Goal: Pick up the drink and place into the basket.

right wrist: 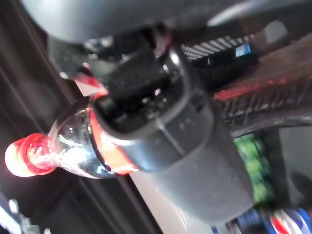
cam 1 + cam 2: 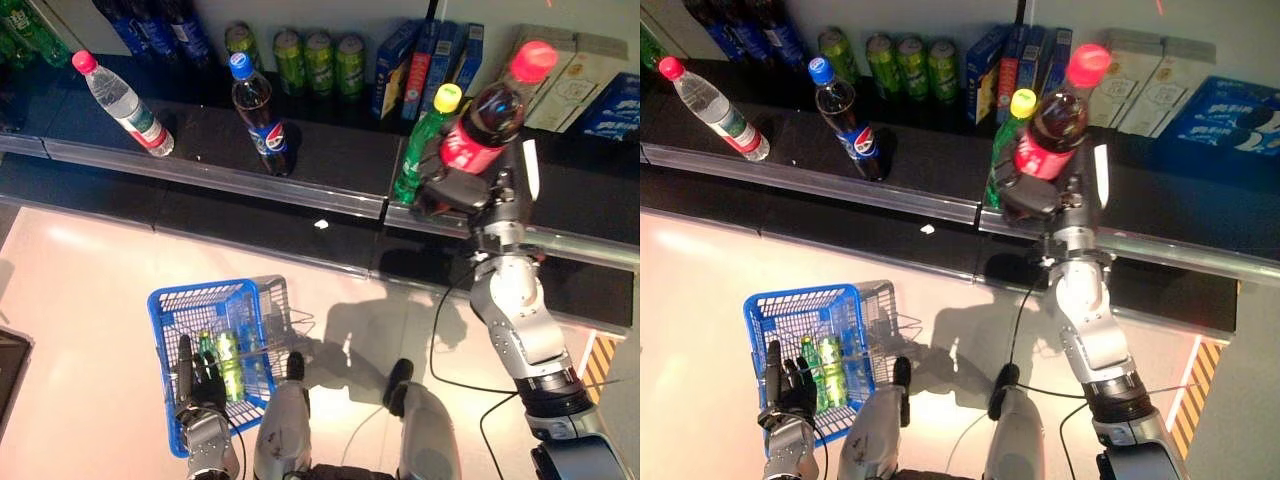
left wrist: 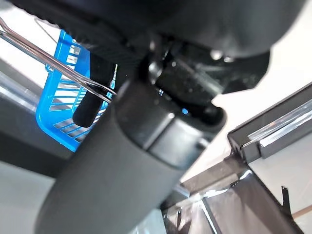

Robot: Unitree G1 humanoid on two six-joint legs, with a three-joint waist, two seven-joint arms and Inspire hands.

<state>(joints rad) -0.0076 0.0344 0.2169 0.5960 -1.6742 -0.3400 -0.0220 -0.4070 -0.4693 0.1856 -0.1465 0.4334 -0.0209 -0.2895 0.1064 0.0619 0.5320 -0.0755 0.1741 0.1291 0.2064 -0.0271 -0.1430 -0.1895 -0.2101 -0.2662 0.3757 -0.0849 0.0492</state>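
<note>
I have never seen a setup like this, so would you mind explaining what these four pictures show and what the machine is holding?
This is a humanoid robot with two arms. The two wide pictures come from its head, looking down; the two close ones from its wrists. Its right hand is closed round a dark cola bottle with a red cap and label, raised above the black shelf. The shelf also holds other bottles, green cans and boxes. Its left hand grips the metal handle of a blue plastic basket, which already contains green bottles.
</note>
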